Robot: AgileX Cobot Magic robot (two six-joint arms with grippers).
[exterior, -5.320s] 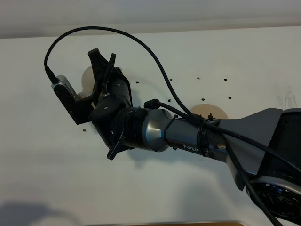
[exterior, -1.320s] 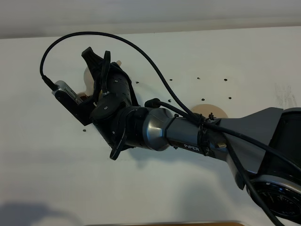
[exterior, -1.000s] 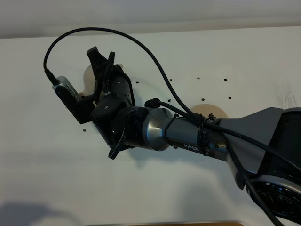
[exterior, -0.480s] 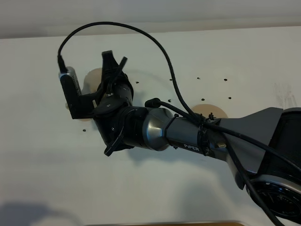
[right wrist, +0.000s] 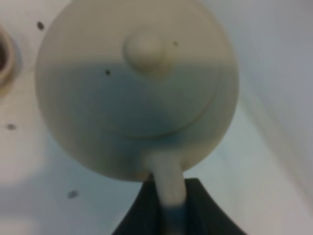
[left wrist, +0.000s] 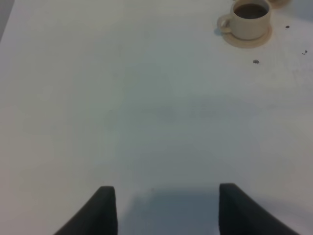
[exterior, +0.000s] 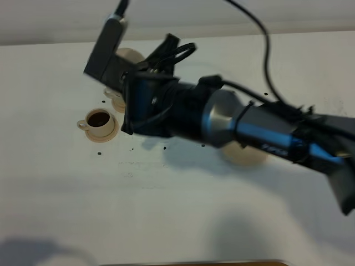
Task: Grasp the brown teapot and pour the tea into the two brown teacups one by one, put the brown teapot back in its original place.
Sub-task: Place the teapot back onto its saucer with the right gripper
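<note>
exterior high: compared with half a second before, the right arm (exterior: 244, 124) has swung up and to the right and is blurred with motion; the teacup (exterior: 99, 121) it covered then is now uncovered, standing on its saucer (exterior: 108, 134) with dark tea inside. the arm stretches from the right edge across the middle toward the far left of the white table (exterior: 166, 216). part of the brown teapot (exterior: 128, 55) shows behind the wrist camera housing. a second teacup (exterior: 117, 101) is only half visible beside the black wrist. the tan coaster (exterior: 244, 156) peeks out beneath the forearm.

left wrist: the left gripper (left wrist: 165, 208) hovers over bare table, its two dark fingers standing apart with nothing between them. the filled teacup (left wrist: 250, 17) sits well away from it.

right wrist: the right gripper (right wrist: 168, 208) is pinched tight on the loop handle (right wrist: 166, 183) of the teapot (right wrist: 132, 83), lid and knob (right wrist: 144, 49) on top. tea specks dot the table.
</note>
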